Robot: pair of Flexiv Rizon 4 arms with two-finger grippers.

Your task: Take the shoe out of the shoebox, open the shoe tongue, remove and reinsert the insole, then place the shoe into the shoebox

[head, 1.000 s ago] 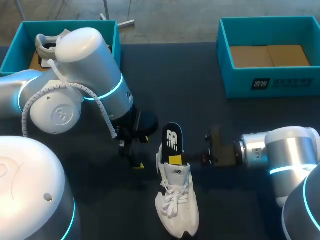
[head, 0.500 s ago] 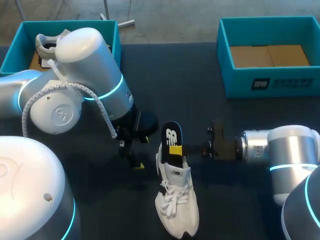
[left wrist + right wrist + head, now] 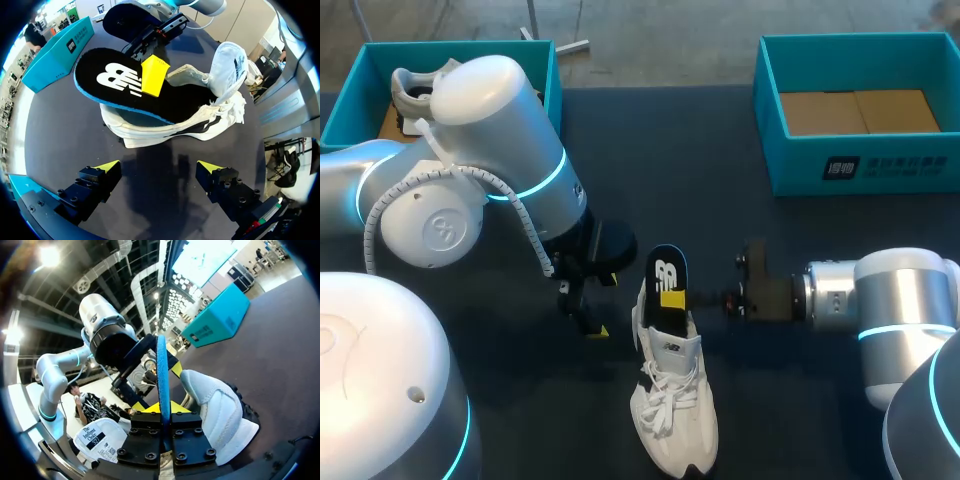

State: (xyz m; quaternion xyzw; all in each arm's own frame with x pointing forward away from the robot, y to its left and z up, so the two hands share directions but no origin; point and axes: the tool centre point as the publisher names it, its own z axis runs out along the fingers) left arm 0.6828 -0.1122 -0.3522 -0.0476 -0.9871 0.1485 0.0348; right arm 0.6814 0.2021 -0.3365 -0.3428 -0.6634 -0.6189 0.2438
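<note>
The dark table (image 3: 720,200) holds 2 teal shoeboxes (image 3: 860,170) and the white shoe (image 3: 675,410) near its middle; left end effector (image 3: 159,167) hangs released beside it; right end effector (image 3: 672,298), clenched on the insole (image 3: 665,272), has shifted slightly.

A dark table (image 3: 700,150); at its far left corner lies 1 second white shoe (image 3: 415,82), partly hidden.

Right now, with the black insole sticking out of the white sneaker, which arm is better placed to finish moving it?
Right, probably. The right gripper is shut on the black, blue-edged insole, which juts from the white lace-up sneaker. The left gripper is open, holding nothing, apart from the sneaker.
</note>
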